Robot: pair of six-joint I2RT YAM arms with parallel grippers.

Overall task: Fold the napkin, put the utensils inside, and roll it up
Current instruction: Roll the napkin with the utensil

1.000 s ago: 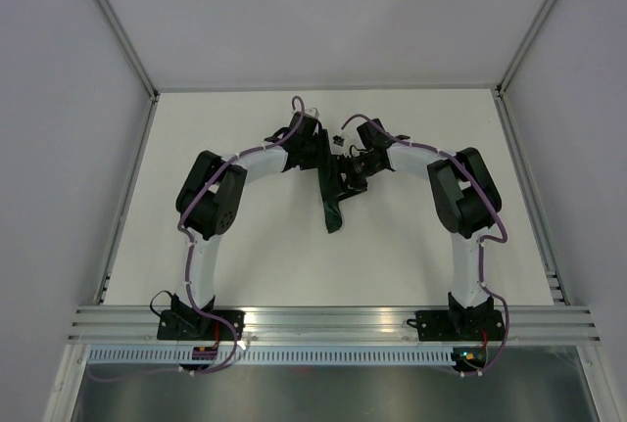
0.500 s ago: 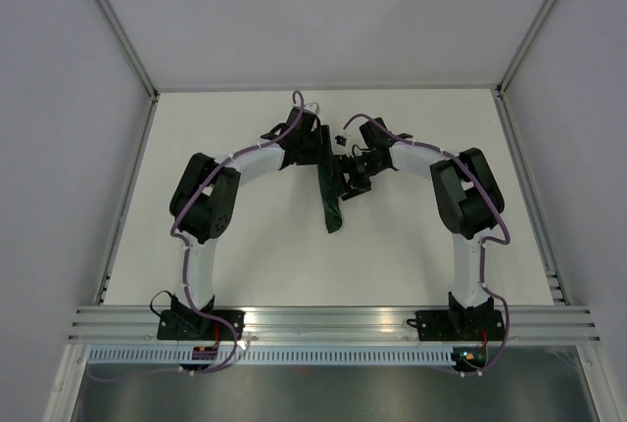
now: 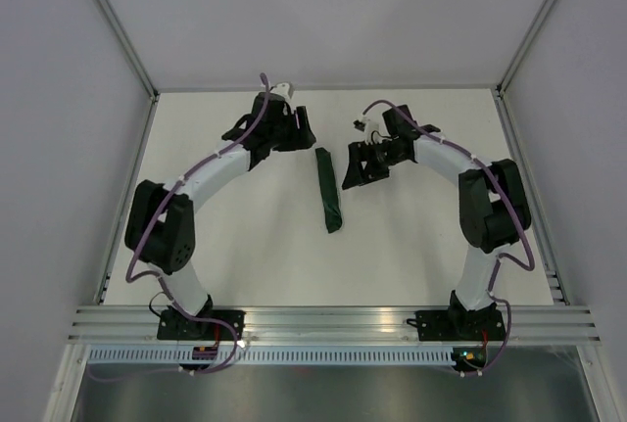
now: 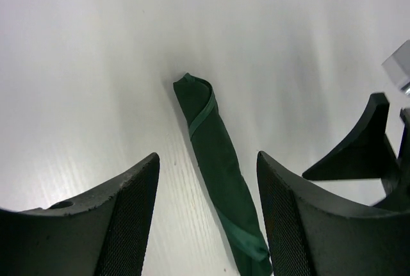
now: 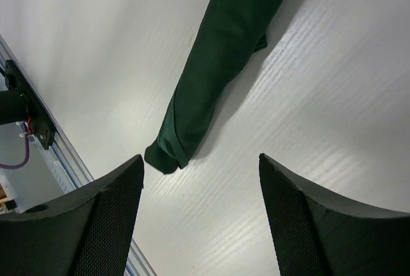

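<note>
From my bases outward, the first thing lying on the white table (image 3: pixel 245 265) is the near end of the napkin (image 3: pixel 330 192). It is a slim, tight, dark green roll, lying lengthwise in the middle of the table between my two arms and touching neither claw.

Further out, my right gripper (image 3: pixel 359 169) sits just beside the roll with its fingers spread wide and nothing in them. Its wrist view looks down through that gap (image 5: pixel 200 159) onto the roll's end (image 5: pixel 211 64). Farther still, my left gripper (image 3: pixel 294 134) is also released and holds nothing, with the roll (image 4: pixel 221 180) showing between its pads (image 4: pixel 206 159) on the table below.

I see no fork anywhere, so I judge it is wrapped inside, though I cannot confirm that. Folding, loading and rolling look done. The roll appears to hold its shape unaided, so I think little or nothing is left.
</note>
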